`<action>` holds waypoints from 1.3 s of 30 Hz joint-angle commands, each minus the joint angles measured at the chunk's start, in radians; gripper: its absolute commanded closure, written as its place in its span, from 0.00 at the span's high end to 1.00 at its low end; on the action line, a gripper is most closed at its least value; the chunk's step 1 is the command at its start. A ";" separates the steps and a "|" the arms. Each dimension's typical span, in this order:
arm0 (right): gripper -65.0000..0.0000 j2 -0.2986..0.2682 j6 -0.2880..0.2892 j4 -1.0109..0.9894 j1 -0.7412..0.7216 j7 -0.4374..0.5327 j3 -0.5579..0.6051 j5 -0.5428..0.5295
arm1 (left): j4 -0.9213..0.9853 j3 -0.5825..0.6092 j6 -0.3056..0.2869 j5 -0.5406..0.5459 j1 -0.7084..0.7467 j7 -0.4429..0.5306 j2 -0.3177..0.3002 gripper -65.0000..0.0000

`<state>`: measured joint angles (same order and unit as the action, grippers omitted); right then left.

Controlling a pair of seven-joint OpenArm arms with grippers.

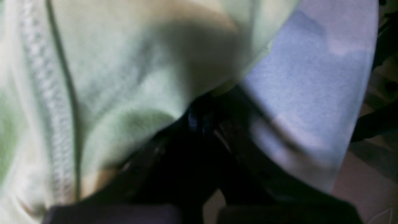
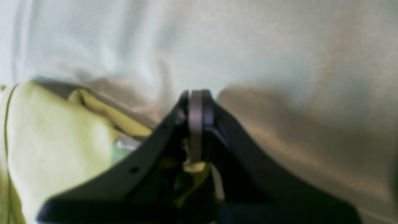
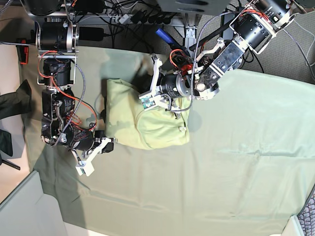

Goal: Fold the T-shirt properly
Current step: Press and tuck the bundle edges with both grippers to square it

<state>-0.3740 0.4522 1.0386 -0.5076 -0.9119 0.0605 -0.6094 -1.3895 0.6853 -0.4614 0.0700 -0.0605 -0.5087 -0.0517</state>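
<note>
left wrist view was blurred: close to the lens, the left arm's black jaws were clenched on a fold of the pale yellow-green soft-fabric t-shirt (image 1: 130, 74), with the left gripper (image 1: 202, 105) meeting the cloth where it bunched. a stitched hem ran down the fabric at the frame's left, and beyond the shirt lay a patch of the duller grey-green table cloth (image 1: 314, 93), tinted bluish in that view.

right wrist view, also soft in focus, had the right gripper (image 2: 196, 102) with its dark jaws pressed together at the tips; yellow-green fabric sat between their bases and bulged at the lower left, so they were grasping the t-shirt's edge. past the tips the table cloth spread in wrinkles.

base view showed the t-shirt as a bunched, partly folded heap on the cloth-covered table (image 3: 236, 162), left of centre. the right gripper touched its lower left edge, while the left gripper sat on its upper right side. behind the table, black cables (image 3: 128, 12) ran along the far edge.
</note>
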 commanded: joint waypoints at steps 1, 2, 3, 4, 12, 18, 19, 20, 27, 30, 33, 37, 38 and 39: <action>0.00 -0.014 0.069 0.015 -0.027 -0.010 -0.004 -0.034 | 0.003 -0.024 0.031 -0.053 -0.009 -0.057 -0.024 0.00; 0.00 -0.014 0.069 0.015 -0.023 -0.031 -0.004 -0.051 | 0.003 -0.038 0.031 -0.053 -0.009 -0.056 -0.035 0.00; 0.00 -0.014 0.070 0.015 -0.017 -0.045 -0.004 -0.069 | 0.003 -0.052 0.031 -0.053 -0.009 -0.056 -0.046 0.00; 0.00 -0.014 0.076 0.016 -0.010 -0.052 -0.004 -0.092 | 0.003 -0.066 0.031 -0.053 -0.010 -0.056 -0.055 0.00; 0.00 -0.014 0.087 0.086 0.103 -0.054 -0.009 -0.161 | 0.003 -0.105 0.032 -0.052 -0.057 -0.048 -0.158 0.00; 0.00 -0.013 0.087 0.214 0.208 -0.061 -0.031 -0.171 | 0.003 -0.105 0.032 -0.052 -0.126 -0.044 -0.238 0.00; 0.00 -0.013 0.087 0.238 0.225 -0.062 -0.031 -0.172 | 0.003 -0.105 0.034 -0.051 -0.140 -0.042 -0.247 0.00; 0.00 -0.011 0.087 0.262 0.242 -0.062 -0.032 -0.174 | 0.003 -0.105 0.035 -0.051 -0.153 -0.042 -0.252 0.00; 0.00 0.031 0.087 0.416 0.348 -0.077 -0.034 -0.175 | 0.003 -0.105 0.035 -0.024 -0.186 -0.044 -0.253 0.00; 0.00 0.057 0.087 0.454 0.381 -0.084 -0.035 -0.176 | 0.003 -0.105 0.035 -0.022 -0.186 -0.045 -0.253 0.00; 0.00 0.070 0.087 0.480 0.414 -0.084 -0.035 -0.174 | 0.003 -0.107 0.036 -0.022 -0.189 -0.049 -0.254 0.00; 0.00 0.069 0.087 0.498 0.422 -0.084 -0.058 -0.159 | 0.003 -0.173 0.074 -0.022 -0.188 -0.069 -0.271 0.00; 0.00 0.069 0.087 0.503 0.422 -0.084 -0.076 -0.157 | 0.003 -0.198 0.077 -0.021 -0.188 -0.073 -0.281 0.00; 0.00 0.069 0.087 0.509 0.422 -0.084 -0.100 -0.157 | 0.003 -0.224 0.076 -0.010 -0.188 -0.079 -0.287 0.00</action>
<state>-0.2958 0.4606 1.5280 -0.0666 -1.0122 -0.0311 -0.7517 -1.3769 0.4667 -0.3969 0.0608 -0.2276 -0.5976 -0.3302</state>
